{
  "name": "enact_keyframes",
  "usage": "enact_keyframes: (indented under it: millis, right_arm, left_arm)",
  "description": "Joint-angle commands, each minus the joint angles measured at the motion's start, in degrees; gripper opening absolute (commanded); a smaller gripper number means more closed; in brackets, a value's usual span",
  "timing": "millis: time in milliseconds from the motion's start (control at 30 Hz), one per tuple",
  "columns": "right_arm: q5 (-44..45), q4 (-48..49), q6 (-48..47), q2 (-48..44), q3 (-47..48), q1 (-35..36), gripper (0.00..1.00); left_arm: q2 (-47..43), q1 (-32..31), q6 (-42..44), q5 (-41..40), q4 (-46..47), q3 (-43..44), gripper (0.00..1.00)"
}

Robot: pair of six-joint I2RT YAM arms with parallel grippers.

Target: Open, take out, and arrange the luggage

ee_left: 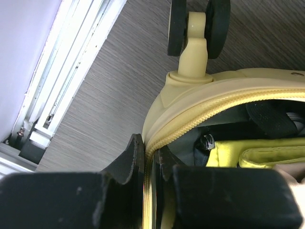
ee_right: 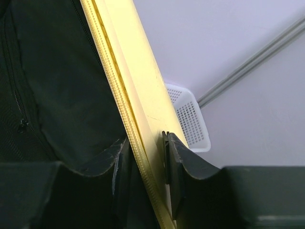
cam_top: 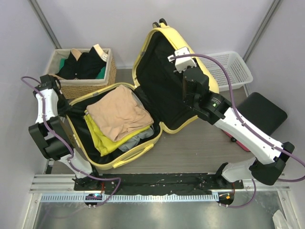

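Note:
The pale-yellow luggage point(cam_top: 131, 156) lies open on the table. Its base half holds folded clothes: a beige garment point(cam_top: 124, 112) on top, a yellow one point(cam_top: 107, 140) and a grey one point(cam_top: 138, 138) beneath. The black-lined lid point(cam_top: 162, 81) stands raised at the back. My left gripper point(cam_top: 64, 100) is shut on the base's zipper rim point(ee_left: 150, 148) near a wheel point(ee_left: 198, 24). My right gripper point(cam_top: 187, 57) is shut on the lid's yellow edge point(ee_right: 145, 143), one finger on the lining side, one on the shell side.
A wicker basket point(cam_top: 86, 88) of dark clothes stands at the back left. A white perforated basket point(cam_top: 238, 59) sits at the back right and shows in the right wrist view point(ee_right: 190, 119). A black box point(cam_top: 264, 112) lies at the right. Walls close in on both sides.

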Motion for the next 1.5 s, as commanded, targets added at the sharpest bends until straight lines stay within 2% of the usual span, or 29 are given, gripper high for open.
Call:
enact_keyframes:
  millis: [0,233,433,533,600,633,700,733,767,833,900,1033,1100,1200,1367,1467]
  right_arm:
    - [-1.3,-10.2,9.6,1.9,-2.9,0.7,0.29]
    - [-2.4,-13.9,15.8,1.6,-3.0,0.0,0.15]
    - [-2.5,-16.8,17.6,2.9,-3.1,-3.3,0.09]
    - [-5.5,-16.8,18.9,2.6,-4.3,-5.5,0.09]
    - [-7.4,-16.8,19.6,2.4,-4.9,-6.4,0.08]
    - [-9.2,-16.5,19.7,2.4,-5.5,-6.9,0.08]
    - [-10.7,-16.1,19.9,2.7,-5.9,-7.3,0.07]
    - [-11.7,-15.6,19.9,2.7,-6.4,-7.4,0.07]
    - [-12.2,-15.5,20.0,2.9,-6.7,-7.5,0.06]
    - [-13.9,-14.9,20.5,3.3,-7.3,-7.5,0.05]
    - [-15.1,-14.3,20.9,3.3,-7.8,-7.6,0.05]
    - [-18.2,-14.4,23.8,3.2,-8.7,-7.6,0.04]
    - [-20.2,-14.6,25.2,2.8,-9.4,-7.6,0.04]
    - [-22.9,-14.7,28.0,1.9,-11.0,-7.6,0.04]
    - [-26.3,-15.5,32.3,1.3,-14.0,-7.6,0.05]
    - [-29.1,-15.5,34.8,0.8,-16.7,-7.7,0.04]
  left_arm:
    - [-3.8,1.6,-3.5,-8.2,15.1,3.2,0.0]
    - [1.4,-0.5,-3.1,-7.4,17.9,6.9,0.0]
    - [6.0,-4.8,-1.3,-10.2,16.8,13.2,0.0]
    - [4.8,-6.8,-0.9,-13.3,16.0,11.7,0.0]
    - [1.0,-7.3,-1.9,-13.3,17.4,9.4,0.07]
    - [-0.6,-7.5,-2.1,-13.0,18.1,6.2,0.2]
    - [-6.3,-8.0,-2.1,-13.2,20.7,2.7,0.39]
    - [-8.5,-8.1,-2.1,-13.3,21.3,-0.6,0.54]
    - [-10.2,-8.2,-2.2,-13.7,21.9,-2.2,0.62]
    - [-14.9,-8.2,-2.2,-13.5,22.1,-6.1,0.76]
    - [-17.3,-8.2,-2.2,-13.4,20.6,-8.4,0.84]
    - [-24.0,-8.2,-4.6,-11.1,18.8,-16.0,0.9]
    - [-26.5,-8.2,-5.5,-7.2,20.1,-18.9,0.96]
    - [-30.9,-8.2,-6.5,-3.4,21.8,-23.8,0.98]
    - [-34.4,-9.2,-6.4,0.1,22.2,-25.3,0.98]
    - [-36.1,-11.9,-5.8,0.2,23.5,-25.2,0.98]
